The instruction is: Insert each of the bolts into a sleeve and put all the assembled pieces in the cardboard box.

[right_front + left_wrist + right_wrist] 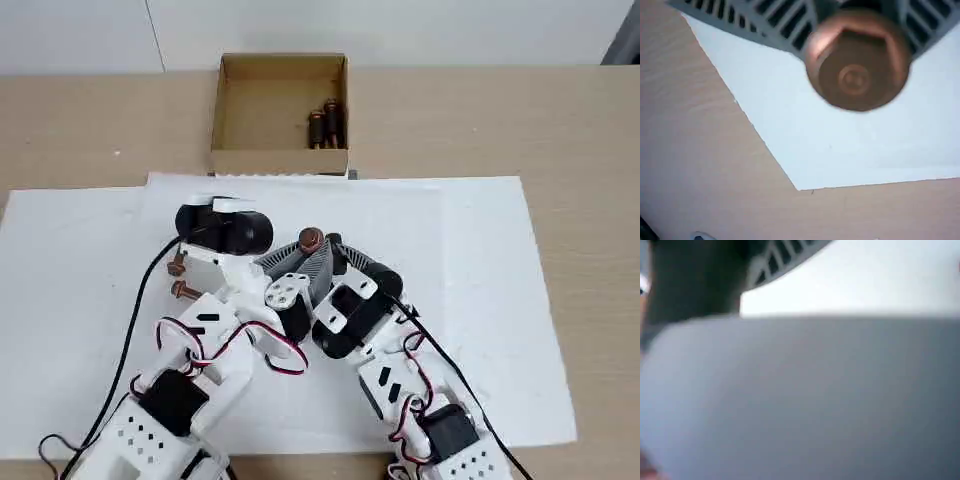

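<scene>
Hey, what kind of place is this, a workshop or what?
Probably a robotics lab bench: robot arms sit side by side at a wooden table, a white sheet serves as the work surface, and a cardboard box holds assembled pieces.

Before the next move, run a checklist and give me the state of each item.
1. Bolt in sight where the two arms meet: ok.
2. Which arm holds it: cannot tell.
3. Sleeve on that bolt: cannot tell.
4. Cardboard box open, floor space free: ok.
5. Assembled pieces lying inside the box: ok.
6. Everything boxed: not ok, two loose bolts lie on the white sheet.
</scene>
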You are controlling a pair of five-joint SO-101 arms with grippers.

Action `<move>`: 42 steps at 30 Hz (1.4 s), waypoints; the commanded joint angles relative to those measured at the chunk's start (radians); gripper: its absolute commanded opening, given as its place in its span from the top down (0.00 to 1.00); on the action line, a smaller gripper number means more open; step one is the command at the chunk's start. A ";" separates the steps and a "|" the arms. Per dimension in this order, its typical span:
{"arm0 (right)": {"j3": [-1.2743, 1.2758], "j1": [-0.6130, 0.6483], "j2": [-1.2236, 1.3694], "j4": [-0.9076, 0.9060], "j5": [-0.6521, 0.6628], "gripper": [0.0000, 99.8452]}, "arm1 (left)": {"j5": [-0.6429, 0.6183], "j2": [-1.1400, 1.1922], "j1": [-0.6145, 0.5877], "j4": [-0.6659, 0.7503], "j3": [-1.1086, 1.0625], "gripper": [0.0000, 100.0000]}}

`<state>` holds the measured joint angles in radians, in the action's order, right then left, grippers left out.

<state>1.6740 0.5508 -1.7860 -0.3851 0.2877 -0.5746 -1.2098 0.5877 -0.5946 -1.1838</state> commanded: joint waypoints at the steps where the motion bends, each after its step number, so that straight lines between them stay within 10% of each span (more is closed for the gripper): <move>1: 0.009 -0.005 -0.028 0.044 0.009 1.00 | -0.009 -0.002 -0.009 -0.028 -0.004 0.99; 8: 0.009 -0.005 -0.028 0.042 0.009 1.00 | -0.009 -0.002 -0.061 -0.028 -0.001 0.82; 22: 0.009 -0.005 -0.028 -0.004 0.005 1.00 | 0.025 -0.002 -0.064 -0.029 0.084 0.81; 42: 0.008 -0.196 -0.028 -0.013 -0.074 1.00 | 0.284 -0.003 -0.417 -0.012 -0.016 1.00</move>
<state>1.6740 0.4127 -1.7891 -0.3989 0.2616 -0.3307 -1.2022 0.2225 -0.6222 -1.1454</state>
